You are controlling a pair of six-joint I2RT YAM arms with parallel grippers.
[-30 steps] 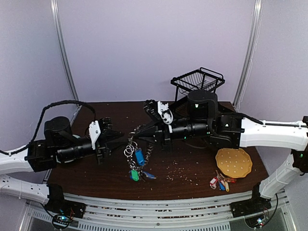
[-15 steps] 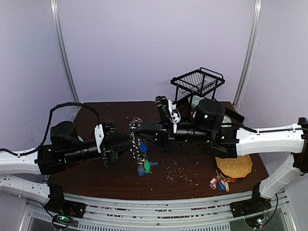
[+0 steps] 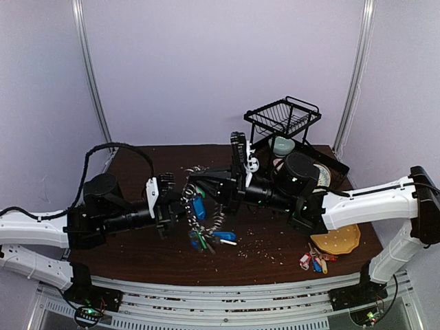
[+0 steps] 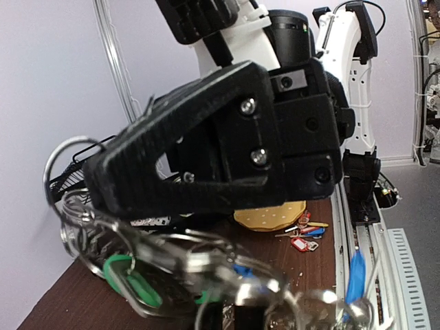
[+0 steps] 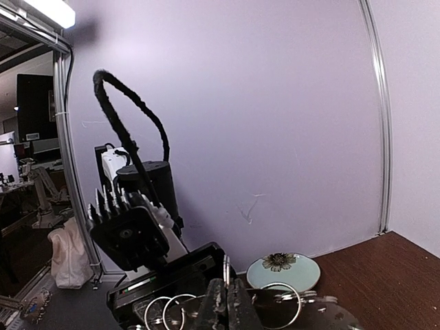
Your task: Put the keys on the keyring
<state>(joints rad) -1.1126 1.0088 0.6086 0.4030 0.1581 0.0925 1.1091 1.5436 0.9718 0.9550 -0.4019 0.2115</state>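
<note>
Pale lilac walls [image 3: 220,69] meet at silvery metal corner poles [image 3: 89,75] behind a dark brown wooden table [image 3: 124,251], with a bright ceiling light [image 5: 48,10] overhead.

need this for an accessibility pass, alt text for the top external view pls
Over a dark wooden table, a robot's right gripper pinches a keyring hung with green and blue tagged keys, with the left gripper close beside it. A wire basket stands at the back.

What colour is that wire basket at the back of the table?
Black; the wire basket shows best in the top external view.
</note>
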